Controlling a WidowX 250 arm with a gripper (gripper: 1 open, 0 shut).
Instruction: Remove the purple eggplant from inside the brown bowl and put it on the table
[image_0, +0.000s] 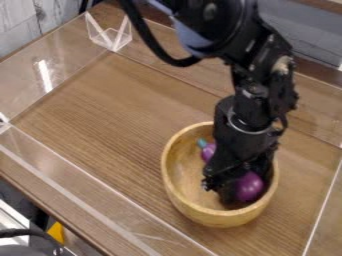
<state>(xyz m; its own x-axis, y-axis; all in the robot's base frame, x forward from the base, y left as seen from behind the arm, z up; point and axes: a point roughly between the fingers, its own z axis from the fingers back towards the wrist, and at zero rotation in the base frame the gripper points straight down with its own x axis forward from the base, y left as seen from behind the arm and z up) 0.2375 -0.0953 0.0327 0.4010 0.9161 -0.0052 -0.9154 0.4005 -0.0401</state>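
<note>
The brown bowl (183, 190) sits on the table (107, 110) at the lower right. Inside it lies the purple eggplant (246, 188), glossy, toward the bowl's right side, with a bit of purple and teal showing at its left (205, 150). My black gripper (227, 184) points straight down into the bowl and is shut on the eggplant. The fingertips are low in the bowl, and the arm hides part of the eggplant and the bowl's far rim.
Clear acrylic walls edge the table on the left (38, 62) and along the front (94, 205). A small clear acrylic piece (110, 36) stands at the back. Bare wood stretches to the left of the bowl.
</note>
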